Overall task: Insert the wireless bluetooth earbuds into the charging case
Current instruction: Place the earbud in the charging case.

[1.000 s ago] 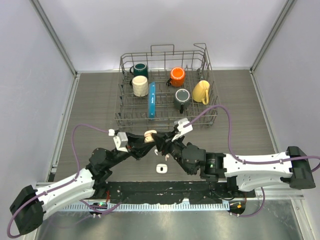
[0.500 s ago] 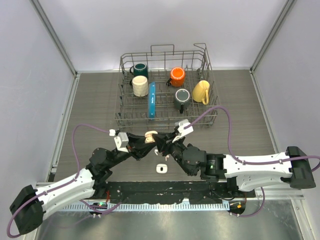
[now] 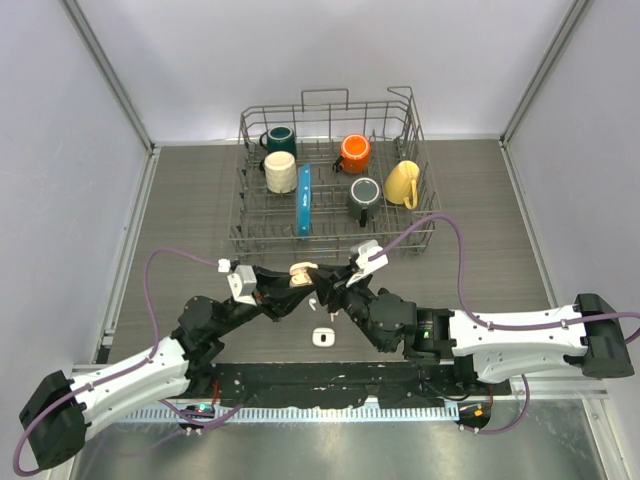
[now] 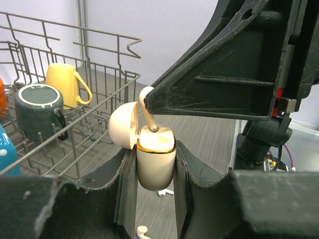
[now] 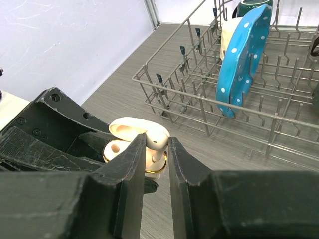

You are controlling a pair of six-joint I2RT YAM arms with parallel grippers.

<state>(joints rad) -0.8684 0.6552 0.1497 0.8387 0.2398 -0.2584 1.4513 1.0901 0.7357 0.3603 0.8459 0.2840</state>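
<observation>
Starting at the right gripper (image 5: 157,149), its fingers are seen clamped on a pale pink-beige earbud (image 5: 158,141), which is held by the head with the stem pointing down. Just below, the left gripper (image 4: 155,152) is closed on the charging case (image 4: 156,169), which is held upright above the table (image 3: 200,200) with its lid (image 4: 122,124) swung open to one side.

Over the last second neither grip has been altered. In the top view only a slight shift of the right wrist toward its own side is noted, and a small white earbud (image 3: 313,298) on the table below has stayed in view. The stem tip is now set at the case's mouth, while the head is still carried well above the gold rim. The insertion is therefore judged begun but not finished, and a straight push down is probably still needed.

The case is a smooth, rounded, cream shell with a thin gold band. A second socket beside the stem looks empty. Another loose white earbud (image 4: 142,230) lies on the table beneath, and the dish rack (image 3: 330,240) with mugs stands well beyond.
</observation>
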